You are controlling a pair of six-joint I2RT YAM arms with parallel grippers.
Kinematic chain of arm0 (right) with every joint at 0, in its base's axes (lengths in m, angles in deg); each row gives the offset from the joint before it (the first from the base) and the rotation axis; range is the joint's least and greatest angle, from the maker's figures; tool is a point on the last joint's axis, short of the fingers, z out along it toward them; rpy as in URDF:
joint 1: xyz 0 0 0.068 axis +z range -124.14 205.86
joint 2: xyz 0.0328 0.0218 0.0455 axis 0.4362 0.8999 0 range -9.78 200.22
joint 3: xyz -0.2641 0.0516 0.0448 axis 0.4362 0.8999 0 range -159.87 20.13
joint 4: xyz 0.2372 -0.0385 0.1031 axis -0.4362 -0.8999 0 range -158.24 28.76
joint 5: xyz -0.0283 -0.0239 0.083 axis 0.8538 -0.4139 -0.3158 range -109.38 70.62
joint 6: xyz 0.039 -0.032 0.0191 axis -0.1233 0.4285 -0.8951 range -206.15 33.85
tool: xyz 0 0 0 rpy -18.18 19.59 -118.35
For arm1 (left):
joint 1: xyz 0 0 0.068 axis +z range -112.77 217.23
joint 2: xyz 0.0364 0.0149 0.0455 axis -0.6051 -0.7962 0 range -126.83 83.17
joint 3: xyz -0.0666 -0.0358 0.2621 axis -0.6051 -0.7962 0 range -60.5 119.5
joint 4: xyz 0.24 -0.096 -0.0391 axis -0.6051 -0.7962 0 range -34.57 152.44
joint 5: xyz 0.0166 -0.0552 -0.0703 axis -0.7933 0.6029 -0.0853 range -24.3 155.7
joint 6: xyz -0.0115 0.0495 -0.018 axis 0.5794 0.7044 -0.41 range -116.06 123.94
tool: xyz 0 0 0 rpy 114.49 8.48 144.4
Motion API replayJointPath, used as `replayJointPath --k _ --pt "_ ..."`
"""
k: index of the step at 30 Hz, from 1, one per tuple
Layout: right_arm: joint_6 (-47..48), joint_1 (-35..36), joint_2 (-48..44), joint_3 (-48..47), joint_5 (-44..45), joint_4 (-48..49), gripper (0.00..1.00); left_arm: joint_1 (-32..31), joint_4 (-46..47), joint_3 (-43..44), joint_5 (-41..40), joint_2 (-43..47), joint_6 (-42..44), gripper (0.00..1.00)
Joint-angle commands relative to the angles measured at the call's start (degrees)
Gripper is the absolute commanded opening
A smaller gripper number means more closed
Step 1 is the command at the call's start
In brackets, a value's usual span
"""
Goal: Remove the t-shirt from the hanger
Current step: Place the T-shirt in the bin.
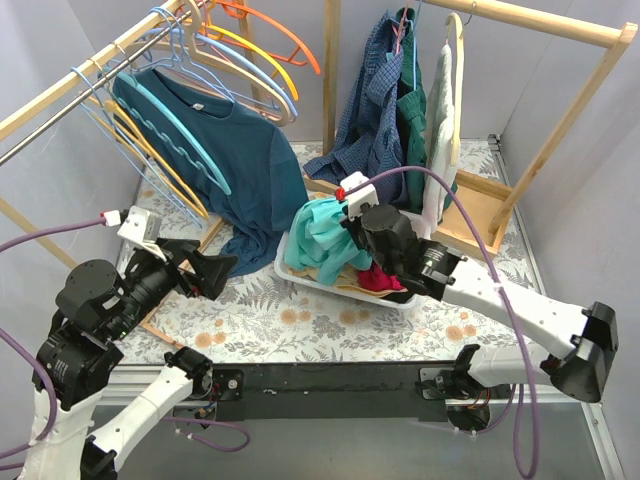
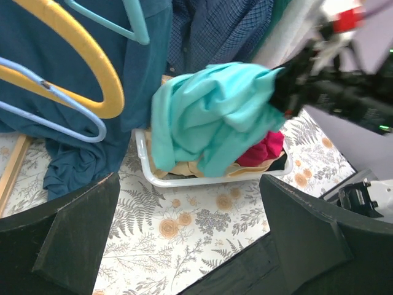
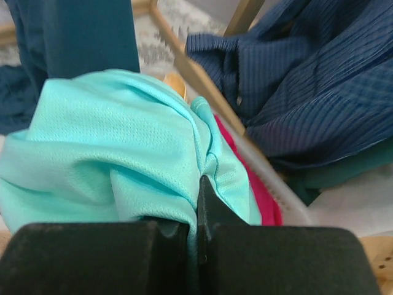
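Holding a bunched turquoise mesh t-shirt (image 1: 320, 235) (image 2: 209, 117) (image 3: 123, 141) in the right gripper (image 1: 345, 220) (image 3: 199, 209), its 2 black jaws pinched narrow on a fold. Hanging down over the left end of a white plastic tray (image 1: 300, 275) (image 2: 184, 181) in the middle of the flower-print table (image 1: 300, 325). Under it in the tray, a red cloth (image 1: 375, 280) (image 2: 261, 150) (image 3: 264, 196) and something tan. On the near left, the left gripper (image 1: 225, 268) (image 2: 189, 184) spread wide with nothing in it, pointing at the tray, apart from the cloth. Left of the tray and further back, a dark blue cotton t-shirt (image 1: 230, 150) (image 2: 147, 80) (image 3: 86, 37) hanging from the left wooden rail (image 1: 60, 95), hem down on the table, with a yellow plastic hanger (image 1: 160, 165) (image 2: 92, 61) and light blue ones in front of it. On the far right, a dark blue checked shirt (image 1: 375, 110) (image 3: 307, 74) on a 2nd wooden rack (image 1: 560, 25).
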Motion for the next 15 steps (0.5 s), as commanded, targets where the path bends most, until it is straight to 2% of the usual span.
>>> replayJointPath --k 1,6,8,11,15 --pt "-8.9 -6.4 4.2 3.4 -12.0 7.0 0.01 0.1 1.6 0.7 7.5 -1.4 2.4 0.98" --pt "-11.2 -9.4 11.5 6.6 -18.8 9.6 0.01 0.1 4.7 1.5 20.9 0.3 3.9 0.98" --pt "-13.1 -10.1 15.0 9.4 -21.6 11.8 0.01 0.1 5.5 1.4 23.8 1.6 4.4 0.98" --pt "-16.6 -10.2 17.8 12.4 -24.5 12.1 0.01 0.1 5.6 1.1 24.8 2.3 4.9 0.98" --pt "-20.1 -8.8 14.3 14.3 -25.2 7.6 0.01 0.2 3.9 0.2 22.0 2.7 5.3 0.98"
